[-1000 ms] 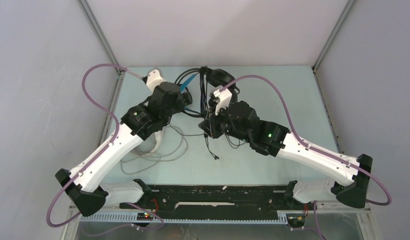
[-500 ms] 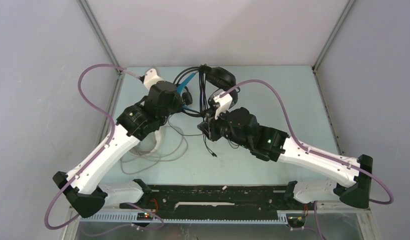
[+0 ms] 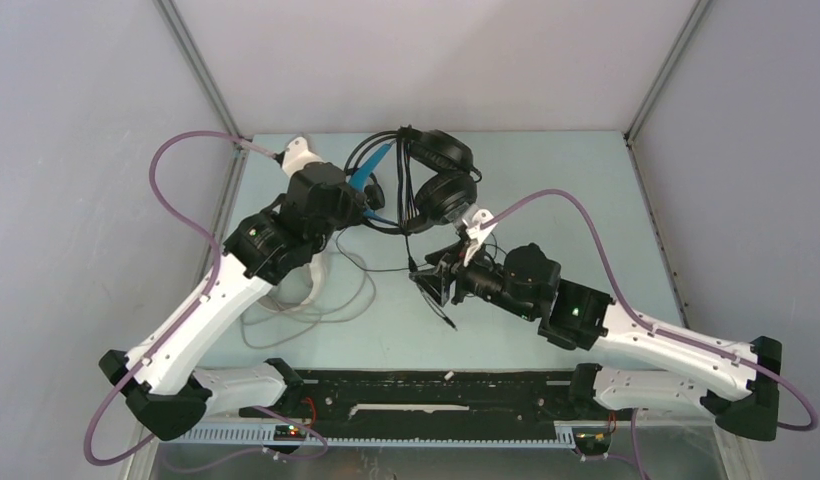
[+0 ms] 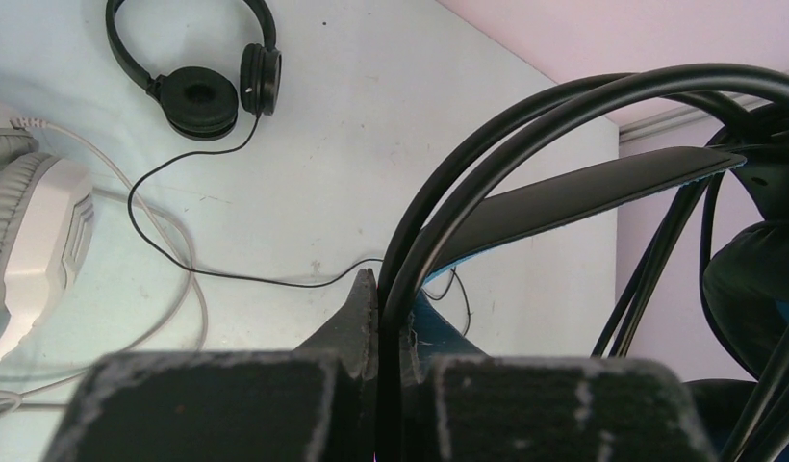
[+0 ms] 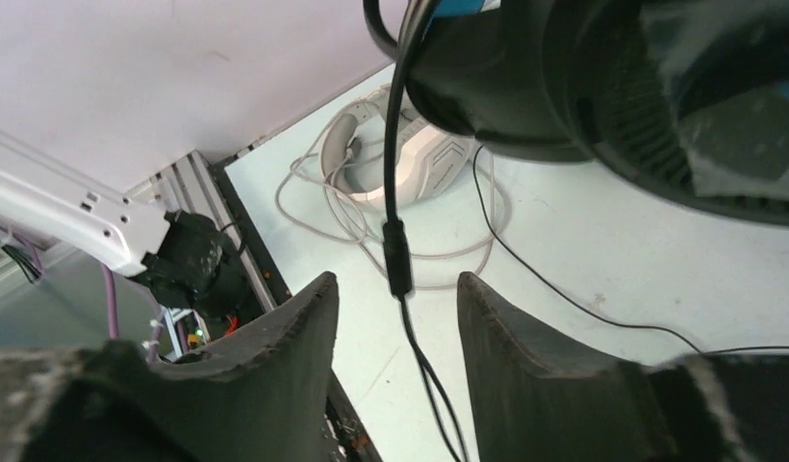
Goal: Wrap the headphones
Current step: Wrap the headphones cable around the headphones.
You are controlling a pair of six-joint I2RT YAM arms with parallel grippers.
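Observation:
The black headphones with the blue headband (image 3: 441,172) hang at the back centre, cable loops wound round them. My left gripper (image 3: 374,200) is shut on their black headband rails (image 4: 410,241), blue padding beside the pads. My right gripper (image 3: 433,278) is open in front of the cups. The cable's inline remote (image 5: 398,255) dangles between its fingers (image 5: 304,327), touching neither. The ear cups (image 5: 612,87) loom just above the right wrist camera. The white headphones (image 4: 35,241) and the small black headphones (image 4: 203,91) lie on the table.
Loose white cable loops (image 3: 306,312) and a thin black cable (image 3: 386,266) lie on the table left of centre. The white headphones (image 3: 311,288) lie partly under my left arm. Grey enclosure walls stand close behind and beside. A black rail (image 3: 426,395) runs along the near edge.
My right gripper has opened, let go of the cable and drawn back toward the near right, uncovering the ear cups. The left arm has shifted slightly left, still gripping.

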